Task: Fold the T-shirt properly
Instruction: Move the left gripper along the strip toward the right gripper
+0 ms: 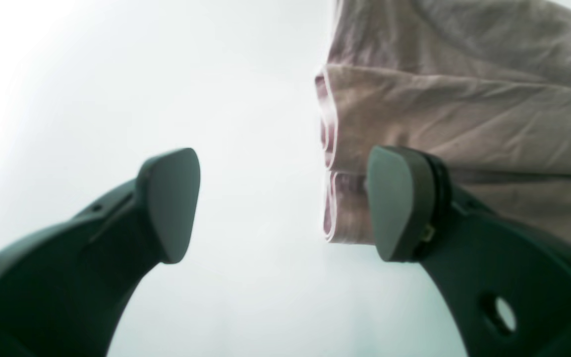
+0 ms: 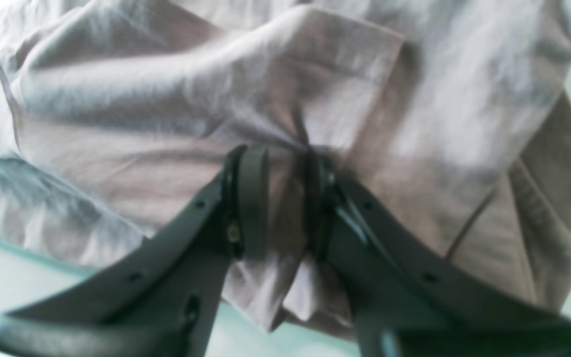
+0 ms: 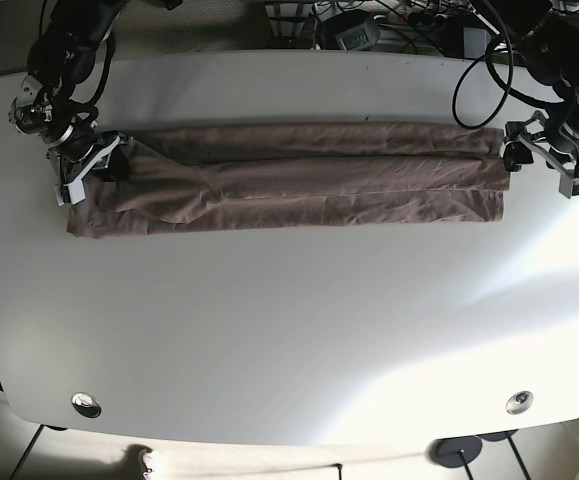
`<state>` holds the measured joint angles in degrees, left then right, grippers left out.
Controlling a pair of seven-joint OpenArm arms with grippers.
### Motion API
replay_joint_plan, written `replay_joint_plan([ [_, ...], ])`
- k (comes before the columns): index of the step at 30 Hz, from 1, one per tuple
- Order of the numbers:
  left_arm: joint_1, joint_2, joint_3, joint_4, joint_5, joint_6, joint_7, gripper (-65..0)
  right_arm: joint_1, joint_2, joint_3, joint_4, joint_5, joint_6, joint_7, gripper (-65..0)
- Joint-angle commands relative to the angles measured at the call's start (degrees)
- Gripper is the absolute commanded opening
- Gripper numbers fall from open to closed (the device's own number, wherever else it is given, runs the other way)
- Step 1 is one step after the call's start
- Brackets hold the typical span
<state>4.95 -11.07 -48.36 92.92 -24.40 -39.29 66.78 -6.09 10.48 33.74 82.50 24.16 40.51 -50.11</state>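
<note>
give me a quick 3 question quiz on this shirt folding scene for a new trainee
1. True or false: the left gripper is clamped on the T-shirt.
2. Multiple choice: how does the T-shirt lie on the table? A) crumpled in a ball B) folded into a long band running from one arm to the other C) hanging off the front edge
3. Short answer: which gripper has cloth pinched between its fingers?

Key
1. False: its jaws stand open, beside the hem end of the shirt.
2. B
3. The right gripper, shut on a bunch of fabric at its end of the shirt.
</note>
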Motion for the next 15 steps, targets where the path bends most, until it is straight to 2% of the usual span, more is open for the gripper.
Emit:
replay_joint_plan([
  [1, -2.09, -1.02, 1.81, -3.12, -3.6, -0.23, -0.45, -15.6, -0.37, 0.11, -0.29, 0.09, -2.32, -0.51, -2.77, -52.0],
  [5, -2.88, -1.02, 2.6, -9.36, -6.85, 0.21, -0.45, -15.8, -0.37, 0.11, -0.29, 0.09, -2.23, -0.51, -2.77, -52.0],
  [12, -2.88, -0.93, 2.78, -14.81, -6.67, 0.21, -0.54, -16.1, -0.37, 0.29, -0.02, 0.09, -2.23, -0.51, -2.68, -52.0],
  [13, -2.62, -0.93, 2.95, -14.81, -6.67, 0.12, -0.54, -18.3, -0.37, 0.29, -0.02, 0.09, -2.23, -0.51, -2.68, -52.0],
  [15, -2.53, -1.11, 5.33, -14.81, -6.59, 0.12, -0.72, -33.6, -0.29, 0.11, -0.02, 0.09, -2.23, -0.51, -2.68, -52.0],
])
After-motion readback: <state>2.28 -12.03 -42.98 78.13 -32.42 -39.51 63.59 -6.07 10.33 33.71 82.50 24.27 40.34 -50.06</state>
